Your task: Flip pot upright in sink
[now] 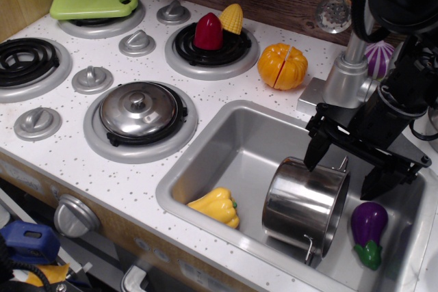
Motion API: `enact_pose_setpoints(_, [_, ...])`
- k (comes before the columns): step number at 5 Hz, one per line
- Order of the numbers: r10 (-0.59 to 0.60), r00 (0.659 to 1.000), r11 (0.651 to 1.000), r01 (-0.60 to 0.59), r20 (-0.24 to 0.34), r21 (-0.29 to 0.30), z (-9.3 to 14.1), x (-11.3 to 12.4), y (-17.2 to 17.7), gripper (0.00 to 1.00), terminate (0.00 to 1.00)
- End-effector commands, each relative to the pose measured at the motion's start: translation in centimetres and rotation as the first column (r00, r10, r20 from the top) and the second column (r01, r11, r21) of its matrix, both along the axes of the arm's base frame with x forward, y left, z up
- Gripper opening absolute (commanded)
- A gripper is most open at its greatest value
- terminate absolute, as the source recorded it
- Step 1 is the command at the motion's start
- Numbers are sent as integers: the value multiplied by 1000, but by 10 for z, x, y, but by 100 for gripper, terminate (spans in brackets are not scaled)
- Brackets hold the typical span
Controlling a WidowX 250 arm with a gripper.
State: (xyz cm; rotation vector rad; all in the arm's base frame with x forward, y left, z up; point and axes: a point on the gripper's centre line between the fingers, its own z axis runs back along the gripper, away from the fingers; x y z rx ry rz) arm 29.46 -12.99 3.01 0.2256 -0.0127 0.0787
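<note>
Here the pot (304,206) lies tipped on its side in the sink (233,145), its open mouth facing right and one wire loop handle showing at the lower edge. The gripper (349,169) hangs over the pot's upper rim with its jaws spread wide (the left finger touches or nearly touches the rim; which, I cannot tell). A yellow pepper (217,207) rests just left of the pot, a purple eggplant (369,232) just right.

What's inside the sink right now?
In the sink: a steel pot tipped on its side, a yellow pepper, a purple eggplant. The pot hides the floor beneath it.
</note>
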Motion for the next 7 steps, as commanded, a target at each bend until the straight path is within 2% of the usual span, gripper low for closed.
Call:
enact_pose_setpoints(1, [0,1000,1000,0,0,0,0,0,0,100,0])
enact_pose_setpoints(2, [11,1000,985,-9,-12,174,-7,0,-7,100,0])
enact_pose_setpoints(3, [22,1000,957,-18,-12,290,-13,-1,-10,100,0])
enact_pose_setpoints(4, [17,999,930,-27,31,366,-24,-4,-5,100,0])
enact_pose_setpoints(5, [-12,998,911,-12,55,412,-30,-9,4,100,0])
enact_pose_setpoints(6, [-46,998,898,21,46,439,-28,-9,13,100,0])
enact_pose_setpoints(7, [-64,996,906,34,56,421,-24,-10,24,100,0])
